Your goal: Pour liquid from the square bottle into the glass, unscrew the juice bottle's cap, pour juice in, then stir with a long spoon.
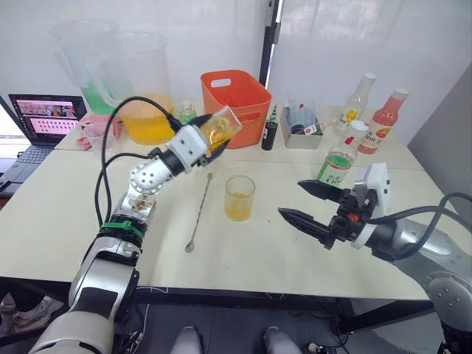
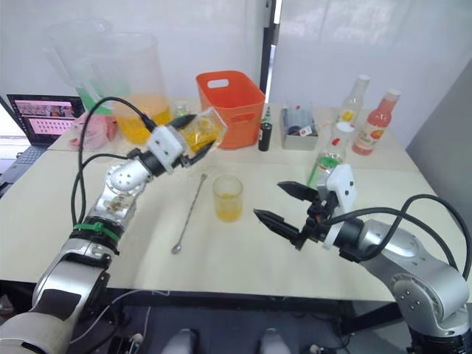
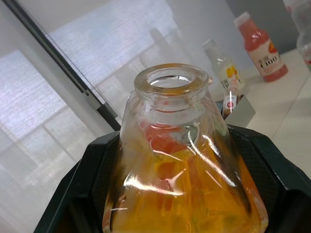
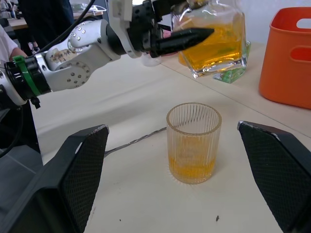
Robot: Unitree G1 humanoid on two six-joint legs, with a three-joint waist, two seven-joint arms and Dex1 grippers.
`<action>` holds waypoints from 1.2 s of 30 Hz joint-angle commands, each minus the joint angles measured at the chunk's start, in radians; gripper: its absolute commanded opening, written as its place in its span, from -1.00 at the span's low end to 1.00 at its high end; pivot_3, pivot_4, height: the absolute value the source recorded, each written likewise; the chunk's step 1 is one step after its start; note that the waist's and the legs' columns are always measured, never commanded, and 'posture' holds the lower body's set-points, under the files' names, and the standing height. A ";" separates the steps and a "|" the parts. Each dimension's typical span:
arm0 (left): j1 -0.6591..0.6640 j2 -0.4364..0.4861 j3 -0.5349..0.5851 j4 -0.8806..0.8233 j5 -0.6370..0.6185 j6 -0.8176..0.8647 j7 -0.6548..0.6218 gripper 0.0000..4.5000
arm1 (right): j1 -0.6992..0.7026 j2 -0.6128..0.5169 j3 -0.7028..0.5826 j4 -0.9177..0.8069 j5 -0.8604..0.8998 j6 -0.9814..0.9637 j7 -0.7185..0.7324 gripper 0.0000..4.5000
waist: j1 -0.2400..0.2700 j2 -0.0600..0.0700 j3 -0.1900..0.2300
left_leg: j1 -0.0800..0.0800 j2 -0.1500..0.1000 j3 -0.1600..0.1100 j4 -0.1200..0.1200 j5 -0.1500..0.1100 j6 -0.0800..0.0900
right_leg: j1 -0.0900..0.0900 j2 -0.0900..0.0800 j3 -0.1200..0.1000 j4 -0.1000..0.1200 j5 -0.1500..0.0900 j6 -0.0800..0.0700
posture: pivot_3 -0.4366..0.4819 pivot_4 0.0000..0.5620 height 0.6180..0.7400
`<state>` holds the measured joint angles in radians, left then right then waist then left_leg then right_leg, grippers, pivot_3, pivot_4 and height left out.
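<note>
Right claw (image 1: 310, 203) hovers low over the table (image 1: 243, 258) at lower right of the head view, fingers spread wide and grasping nothing, pointed toward the ribbed glass (image 1: 240, 198) at centre, which holds a little amber liquid. Just left of the glass lies the long spoon (image 1: 199, 212). Farther back, upper left of centre, the left claw (image 1: 214, 133) is clenched on the square bottle (image 1: 219, 127), held tilted above the table. Juice bottle (image 1: 383, 120) stands far right.
</note>
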<state>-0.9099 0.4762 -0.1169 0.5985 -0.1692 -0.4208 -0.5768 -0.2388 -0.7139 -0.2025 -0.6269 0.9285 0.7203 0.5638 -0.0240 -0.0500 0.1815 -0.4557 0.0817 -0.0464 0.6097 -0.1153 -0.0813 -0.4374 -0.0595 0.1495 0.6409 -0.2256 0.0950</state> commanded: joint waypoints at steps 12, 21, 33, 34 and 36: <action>-0.028 0.038 0.288 -0.056 -0.130 0.586 0.197 0.24 | -0.093 0.011 0.022 0.026 0.024 0.009 0.036 1.00 | -0.018 0.000 0.000 | 0.000 0.000 -0.002 0.000 0.002 0.000 | 0.000 0.000 -0.001 0.001 -0.003 0.005 | -0.05 -0.47 1.00; -0.114 0.089 0.329 0.217 -0.090 0.511 0.169 0.24 | -0.118 0.036 0.040 0.027 0.023 0.019 0.020 1.00 | -0.017 0.000 0.000 | -0.001 0.000 -0.005 0.000 0.003 0.000 | 0.000 0.000 -0.004 0.000 -0.002 0.004 | -0.05 -0.47 1.00; -0.166 0.120 0.340 0.341 -0.037 0.448 0.188 0.24 | -0.114 0.046 0.043 0.022 0.020 0.015 0.015 1.00 | -0.020 0.000 0.000 | -0.001 0.000 -0.005 -0.001 0.003 0.000 | 0.000 0.000 -0.005 0.000 -0.002 0.002 | -0.05 -0.47 1.00; -0.165 0.118 0.340 0.342 -0.036 0.452 0.184 0.24 | -0.114 0.047 0.044 0.022 0.020 0.015 0.015 1.00 | -0.020 0.000 0.000 | -0.001 0.000 -0.005 -0.002 0.003 0.000 | 0.000 0.000 -0.005 0.000 -0.002 0.002 | -0.05 -0.47 1.00; -0.160 0.113 0.337 0.341 -0.033 0.452 0.178 0.24 | -0.115 0.049 0.045 0.022 0.019 0.015 0.014 1.00 | -0.019 0.000 0.000 | -0.001 0.000 -0.005 -0.002 0.003 0.000 | 0.000 0.000 -0.005 0.000 -0.002 0.002 | -0.05 -0.47 1.00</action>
<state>-1.0163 0.5709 0.1991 0.9867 -0.1990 0.0689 -0.3920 -0.3424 -0.6680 -0.1478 -0.5793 0.9281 0.7380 0.5818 -0.0430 -0.0503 0.1814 -0.4565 0.0815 -0.0513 0.6081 -0.1124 -0.0817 -0.4373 -0.0591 0.1445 0.6406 -0.2272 0.0973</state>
